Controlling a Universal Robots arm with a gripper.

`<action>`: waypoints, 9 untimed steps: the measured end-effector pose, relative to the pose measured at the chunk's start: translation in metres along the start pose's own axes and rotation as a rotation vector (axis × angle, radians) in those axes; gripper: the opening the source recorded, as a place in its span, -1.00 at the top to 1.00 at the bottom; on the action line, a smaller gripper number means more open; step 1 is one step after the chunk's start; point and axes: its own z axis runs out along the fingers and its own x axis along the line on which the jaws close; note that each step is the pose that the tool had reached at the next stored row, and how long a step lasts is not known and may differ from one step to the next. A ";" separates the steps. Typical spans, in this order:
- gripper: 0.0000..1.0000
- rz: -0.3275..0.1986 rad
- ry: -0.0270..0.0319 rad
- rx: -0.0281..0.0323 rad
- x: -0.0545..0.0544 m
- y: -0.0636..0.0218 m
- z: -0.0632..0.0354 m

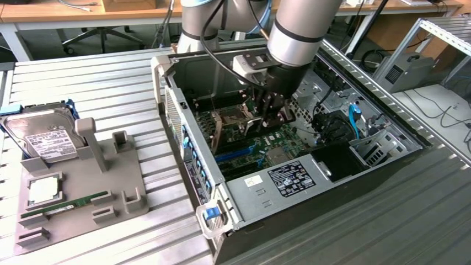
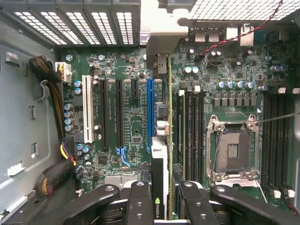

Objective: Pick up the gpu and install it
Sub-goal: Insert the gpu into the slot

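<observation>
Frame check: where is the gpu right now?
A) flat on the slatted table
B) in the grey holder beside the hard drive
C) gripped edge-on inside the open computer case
C: the wrist view shows the gpu edge-on between the fingers of the gripper, over the motherboard, and the exterior view shows the gripper down inside the computer case.

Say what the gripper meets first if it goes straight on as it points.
The gpu in the gripper leads and would likely touch the motherboard first, at or beside the blue slot; exact depth is unclear.
</observation>
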 end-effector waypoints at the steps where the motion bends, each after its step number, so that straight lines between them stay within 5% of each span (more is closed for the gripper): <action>1: 0.46 0.000 -0.0001 0.0002 0.001 0.0005 0.0000; 9: 0.46 0.000 -0.0004 0.0019 0.004 0.0058 -0.0001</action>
